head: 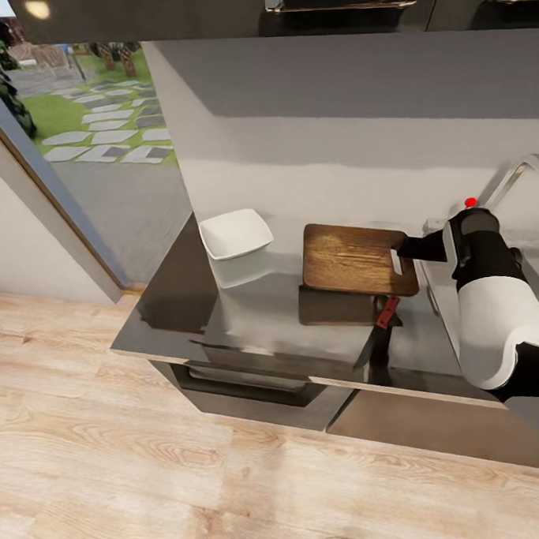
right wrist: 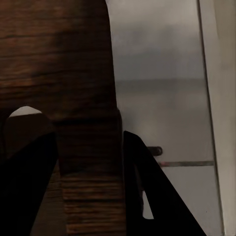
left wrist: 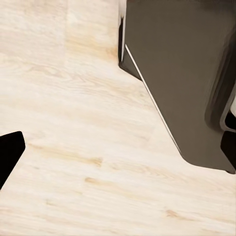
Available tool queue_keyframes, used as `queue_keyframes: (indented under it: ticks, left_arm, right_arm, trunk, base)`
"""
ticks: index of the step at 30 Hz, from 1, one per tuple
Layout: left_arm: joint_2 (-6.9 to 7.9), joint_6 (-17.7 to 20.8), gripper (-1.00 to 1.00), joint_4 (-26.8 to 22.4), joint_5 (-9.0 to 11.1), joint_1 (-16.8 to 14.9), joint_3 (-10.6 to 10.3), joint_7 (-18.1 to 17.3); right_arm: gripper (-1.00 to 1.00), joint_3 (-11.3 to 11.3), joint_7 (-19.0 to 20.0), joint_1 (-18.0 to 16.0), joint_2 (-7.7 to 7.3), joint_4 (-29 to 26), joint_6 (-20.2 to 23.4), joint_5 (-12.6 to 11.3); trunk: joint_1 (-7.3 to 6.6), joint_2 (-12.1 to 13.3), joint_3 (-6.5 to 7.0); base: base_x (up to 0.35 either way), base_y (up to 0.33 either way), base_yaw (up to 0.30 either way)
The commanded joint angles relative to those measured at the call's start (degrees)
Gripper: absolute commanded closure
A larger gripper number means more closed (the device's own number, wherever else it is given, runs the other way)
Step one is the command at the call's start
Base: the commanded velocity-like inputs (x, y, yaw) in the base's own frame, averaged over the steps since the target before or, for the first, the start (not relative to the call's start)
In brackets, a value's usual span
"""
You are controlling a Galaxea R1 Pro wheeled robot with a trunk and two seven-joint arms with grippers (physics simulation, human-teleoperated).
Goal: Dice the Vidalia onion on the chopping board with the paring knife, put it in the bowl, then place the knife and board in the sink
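1. The chopping board (head: 357,258) is dark brown wood and is held up off the countertop (head: 248,318), with a shadow showing beneath its near edge.
2. The right gripper (head: 401,256) reaches in from the sink side and has the board's right edge between its fingers; in the right wrist view the two dark fingers (right wrist: 29,167) straddle the wooden edge (right wrist: 88,147), closed onto it.
3. The paring knife (head: 381,327) lies on the countertop just in front of the board's near right corner, red handle towards the board and dark blade pointing to the counter's front edge. It is close below the right gripper but apart from it.
4. The white bowl (head: 236,236) stands to the left of the board, near it but not touching, with its reflection in the glossy grey top.
5. The sink (head: 527,208) lies at the right, largely hidden behind the right arm; a red dot on its tap shows just above the arm's wrist.
6. In the left wrist view one dark fingertip of the left gripper (left wrist: 10,155) hangs over the pale wood floor (left wrist: 73,172) beside a dark cabinet (left wrist: 182,73); whether it is open or closed I cannot tell.
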Motion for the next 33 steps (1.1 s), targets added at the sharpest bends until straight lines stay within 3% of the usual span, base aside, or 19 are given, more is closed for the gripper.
queue_keyframes:
  ticks: [1, 8, 21, 28, 33]
  left_arm:
    - [0.03, -0.2, -1.0, 0.0, 0.5, 0.0, -0.5, 0.0]
    - [0.07, -0.2, -1.0, 0.0, 0.5, 0.0, -0.5, 0.0]
    - [0.07, -0.2, -1.0, 0.0, 0.4, 0.0, -0.5, 0.0]
    - [0.07, -0.2, -1.0, 0.0, 0.4, 0.0, -0.8, 0.0]
    - [-0.01, -0.2, -1.0, 0.0, 0.4, 0.0, -3.8, 0.1]
  right_arm:
    - [1.0, -0.2, 0.5, -0.1, 0.04, 0.0, 0.1, 0.6]
    - [1.0, -0.2, 0.5, -0.1, 0.06, 0.2, 0.1, 0.6]
    - [1.0, -0.3, 0.4, 0.0, -0.44, 1.5, 0.1, 0.6]
    - [1.0, -0.3, 0.4, -0.1, -3.42, 3.9, 0.0, 0.6]
    - [1.0, -0.3, 0.5, -0.1, -5.58, 4.9, 0.0, 0.6]
  trunk:
    - [0.03, -0.1, -0.08]
    - [0.03, -0.1, -0.08]
    - [0.03, -0.1, -0.08]
    - [0.03, -0.1, -0.08]
    - [0.03, -0.1, -0.08]
  base:
    - [0.0, 0.0, 0.0]
    - [0.039, 0.025, 0.0]
    - [0.218, 0.146, 0.0]
    - [0.025, 0.011, 0.0]
    - [0.002, -0.045, 0.0]
